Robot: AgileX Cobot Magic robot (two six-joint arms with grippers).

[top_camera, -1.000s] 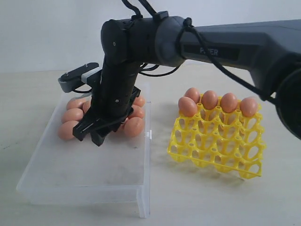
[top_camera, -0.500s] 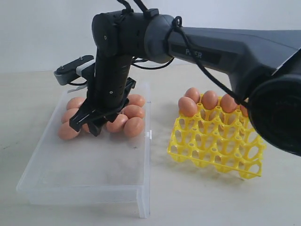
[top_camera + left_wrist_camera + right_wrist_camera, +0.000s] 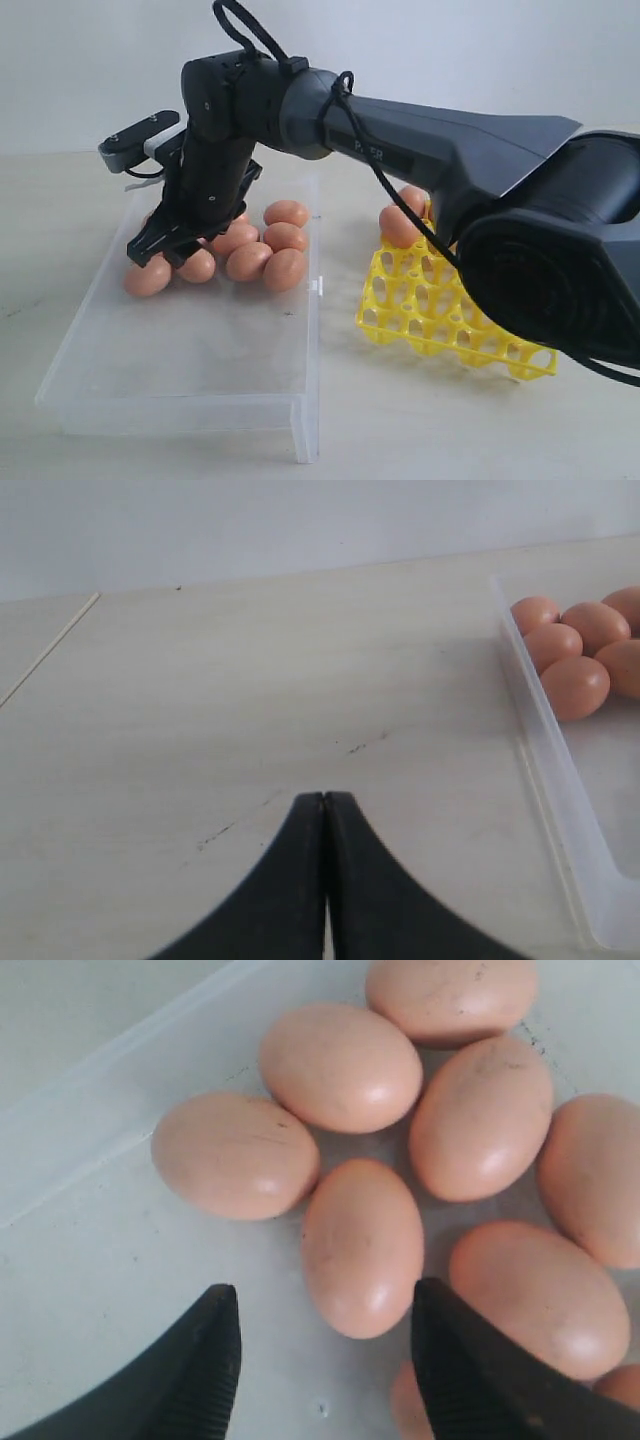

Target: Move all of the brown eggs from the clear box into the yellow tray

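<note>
Several brown eggs (image 3: 285, 268) lie bunched at the far end of the clear box (image 3: 180, 350). My right gripper (image 3: 160, 250) reaches across and hangs open just over the left side of that bunch. In the right wrist view its fingers (image 3: 222, 1340) stand wide apart, and one brown egg (image 3: 362, 1245) lies between and just ahead of the gripper (image 3: 325, 1295), not touched. The yellow tray (image 3: 440, 310) stands to the right, largely hidden by the arm. Two eggs (image 3: 398, 228) show at its back left. My left gripper (image 3: 325, 798) is shut over bare table beside the box wall (image 3: 540, 770).
The box's near half (image 3: 200, 370) holds nothing, and its small latch tab (image 3: 318, 287) sticks out toward the tray. My right arm's thick forearm (image 3: 480, 150) spans the scene above the tray. A pale wall rises behind the table.
The right gripper has swung left and toward the far left corner of the box, still open. The arm now covers most of the eggs in the tray.
</note>
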